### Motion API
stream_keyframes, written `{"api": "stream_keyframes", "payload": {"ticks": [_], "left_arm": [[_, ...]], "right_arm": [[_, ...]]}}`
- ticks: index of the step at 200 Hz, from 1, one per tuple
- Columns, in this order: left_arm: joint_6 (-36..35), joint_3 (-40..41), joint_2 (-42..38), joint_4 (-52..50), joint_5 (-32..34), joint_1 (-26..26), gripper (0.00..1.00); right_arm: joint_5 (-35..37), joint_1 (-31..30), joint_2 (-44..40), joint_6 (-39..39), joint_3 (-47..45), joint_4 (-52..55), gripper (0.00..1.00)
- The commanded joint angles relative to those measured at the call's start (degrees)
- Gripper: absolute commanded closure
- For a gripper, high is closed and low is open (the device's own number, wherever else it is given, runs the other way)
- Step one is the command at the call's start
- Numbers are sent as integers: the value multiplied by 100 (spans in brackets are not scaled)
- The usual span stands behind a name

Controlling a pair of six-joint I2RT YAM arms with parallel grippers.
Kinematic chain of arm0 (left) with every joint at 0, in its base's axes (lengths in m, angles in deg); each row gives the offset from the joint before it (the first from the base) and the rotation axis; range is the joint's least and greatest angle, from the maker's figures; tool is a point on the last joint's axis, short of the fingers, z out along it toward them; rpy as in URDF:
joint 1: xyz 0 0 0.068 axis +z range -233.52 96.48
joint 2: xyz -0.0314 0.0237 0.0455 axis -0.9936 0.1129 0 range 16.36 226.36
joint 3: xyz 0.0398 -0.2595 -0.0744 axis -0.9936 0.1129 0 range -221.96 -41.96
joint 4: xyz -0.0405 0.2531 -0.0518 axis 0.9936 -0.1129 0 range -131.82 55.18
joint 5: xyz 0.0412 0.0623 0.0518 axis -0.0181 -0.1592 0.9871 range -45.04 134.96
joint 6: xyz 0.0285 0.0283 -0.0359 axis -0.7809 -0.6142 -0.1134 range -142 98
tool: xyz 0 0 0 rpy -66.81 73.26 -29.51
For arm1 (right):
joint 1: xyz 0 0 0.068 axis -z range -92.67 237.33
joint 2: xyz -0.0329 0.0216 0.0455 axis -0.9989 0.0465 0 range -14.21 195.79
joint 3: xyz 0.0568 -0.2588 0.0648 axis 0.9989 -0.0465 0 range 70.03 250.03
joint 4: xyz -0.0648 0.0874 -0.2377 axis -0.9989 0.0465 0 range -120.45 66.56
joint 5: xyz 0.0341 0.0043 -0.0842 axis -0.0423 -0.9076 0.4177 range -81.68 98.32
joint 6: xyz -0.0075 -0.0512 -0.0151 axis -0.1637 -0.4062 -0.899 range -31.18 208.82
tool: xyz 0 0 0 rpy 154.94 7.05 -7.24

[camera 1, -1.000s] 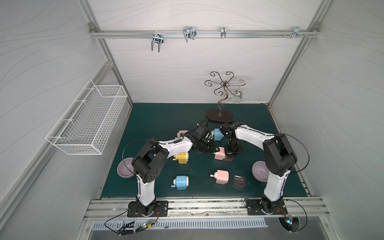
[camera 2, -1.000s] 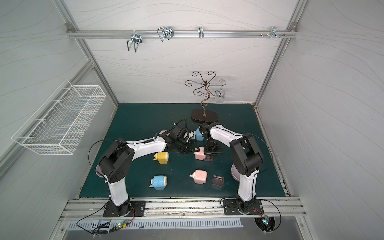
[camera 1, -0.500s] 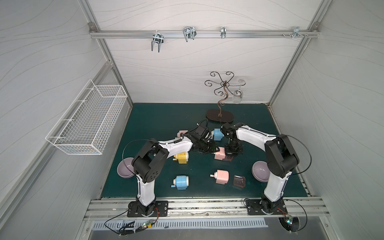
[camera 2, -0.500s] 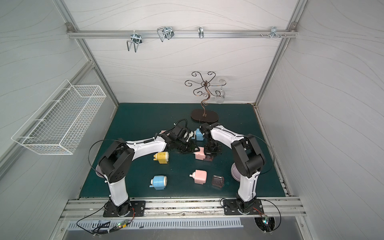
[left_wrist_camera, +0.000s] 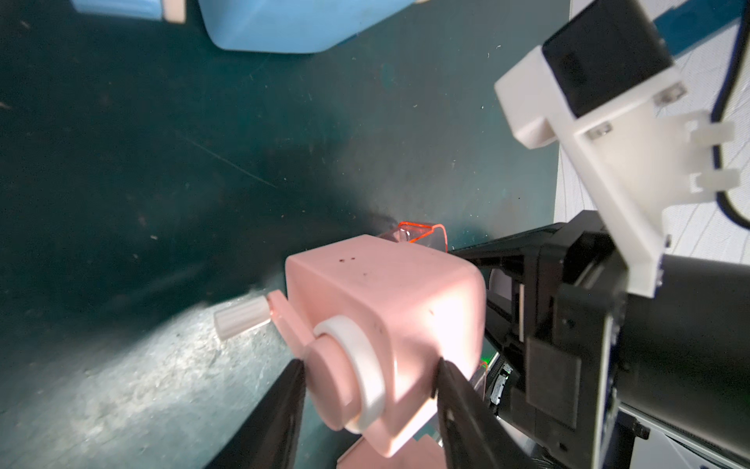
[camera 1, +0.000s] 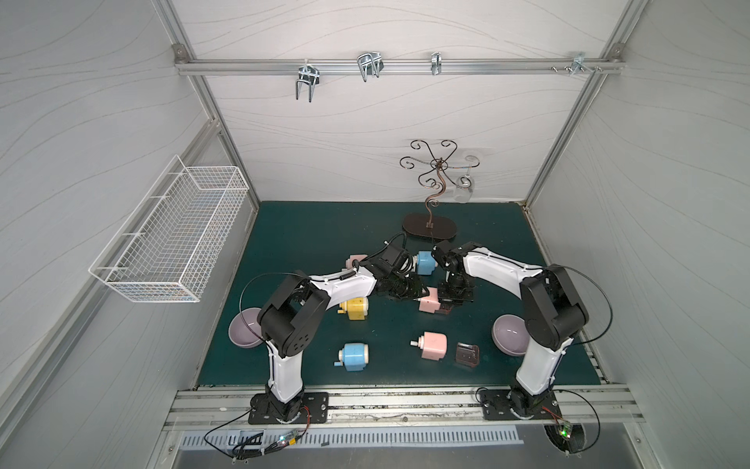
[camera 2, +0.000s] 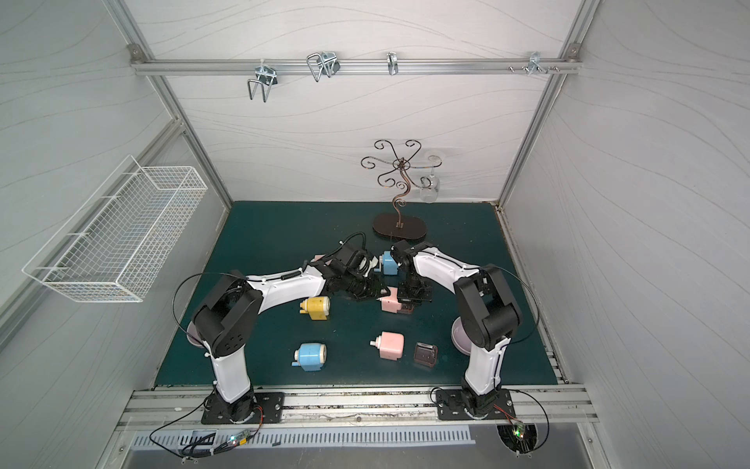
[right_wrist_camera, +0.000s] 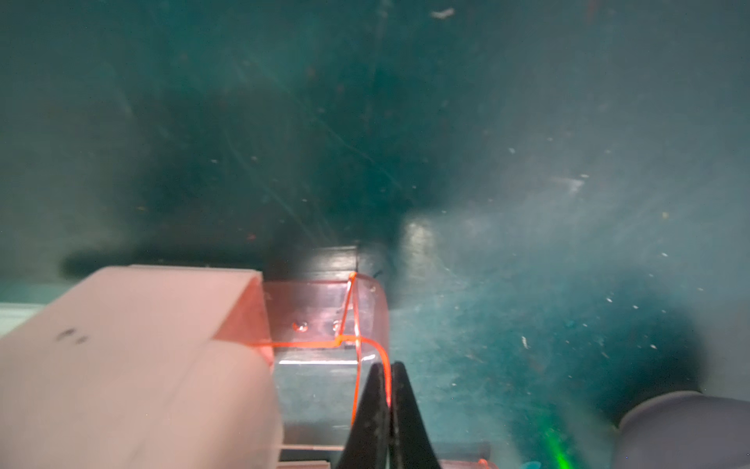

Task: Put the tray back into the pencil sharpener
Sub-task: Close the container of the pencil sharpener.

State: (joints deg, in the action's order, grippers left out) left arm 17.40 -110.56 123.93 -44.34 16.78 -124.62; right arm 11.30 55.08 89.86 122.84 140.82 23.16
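A pink pencil sharpener [camera 1: 429, 302] [camera 2: 390, 303] lies mid-mat between my two arms. My left gripper [left_wrist_camera: 370, 367] is shut on its body [left_wrist_camera: 385, 308], one finger on each side, near the crank end. A clear, red-edged tray [right_wrist_camera: 324, 316] sticks partway out of the sharpener's [right_wrist_camera: 134, 357] open end; in the left wrist view only the tray's far corner [left_wrist_camera: 422, 239] shows behind the body. My right gripper [right_wrist_camera: 387, 367] is shut on the tray's thin end wall, pinching it between both fingertips.
Around them lie a blue sharpener [camera 1: 425, 262], a yellow sharpener [camera 1: 354, 308], another blue one [camera 1: 354, 356], a second pink one [camera 1: 432, 345] and a loose dark tray [camera 1: 466, 354]. Purple bowls [camera 1: 243, 335] [camera 1: 509, 335] stand by the arm bases. A metal stand [camera 1: 430, 229] stands behind.
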Motion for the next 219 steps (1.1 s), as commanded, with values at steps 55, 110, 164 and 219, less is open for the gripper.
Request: {"api": "stream_keyframes", "payload": {"ticks": [55,110,164,219], "left_arm": [[-68,-225,226,62,-64,-65,46],[-68,-236,232,56,-62,-73,46],[-58,-233,241,56,-64,-74,46],[-60,-212,229,54,-57,-82,47]], "right_arm": [[-360,-44,-215,-83,-15,-199,100],[-443,-113,-264,-107,15,-250,100],[-475,-141,-431,-112,-29,-324,100],[-474,-141,-528,-85,-73,-310,96]]}}
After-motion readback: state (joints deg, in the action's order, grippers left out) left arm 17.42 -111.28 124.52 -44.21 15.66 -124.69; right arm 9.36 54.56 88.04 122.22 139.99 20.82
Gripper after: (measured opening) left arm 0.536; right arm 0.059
